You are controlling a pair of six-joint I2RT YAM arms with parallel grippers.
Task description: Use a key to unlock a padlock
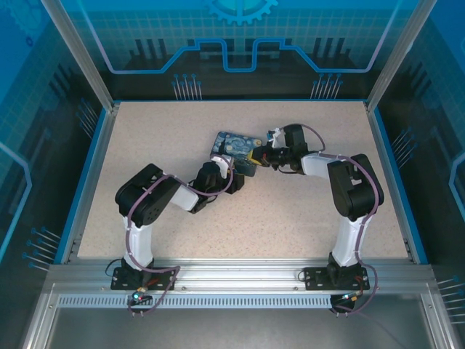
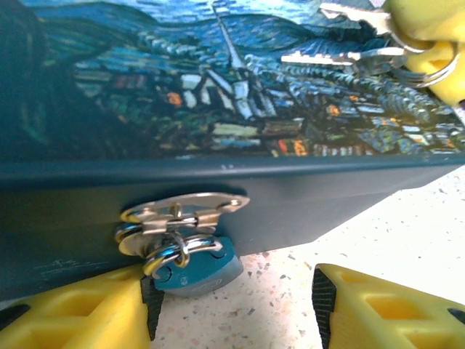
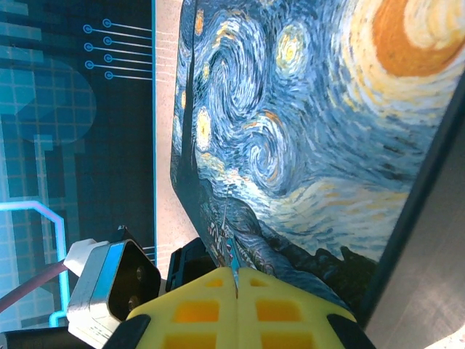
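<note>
The table (image 1: 290, 211) is a pale, speckled beige slab with a blue rim on its left, right and far sides. A ribbed aluminium rail (image 1: 240, 280) runs along the near edge. Blue walls (image 1: 240, 43) printed with grid and circuit lines close the cell in on three sides, with slanted metal posts at the far corners.

The tin (image 1: 234, 144) lies flat near the middle of the table, its painted lid up. A silvery hasp (image 2: 182, 211) sits on its dark near side, and the padlock (image 2: 197, 267) hangs from it, its body down at the tabletop.

The left gripper (image 2: 234, 309) is low on the table at that side. Its jaws are spread wide, and the padlock sits in the gap, close against the left finger.

The right gripper (image 3: 236, 291) hovers over the lid with its jaws pressed together on the key (image 2: 338, 57). The key's blade points left across the painting. A second key (image 2: 349, 13) shares its ring (image 2: 429, 69).
</note>
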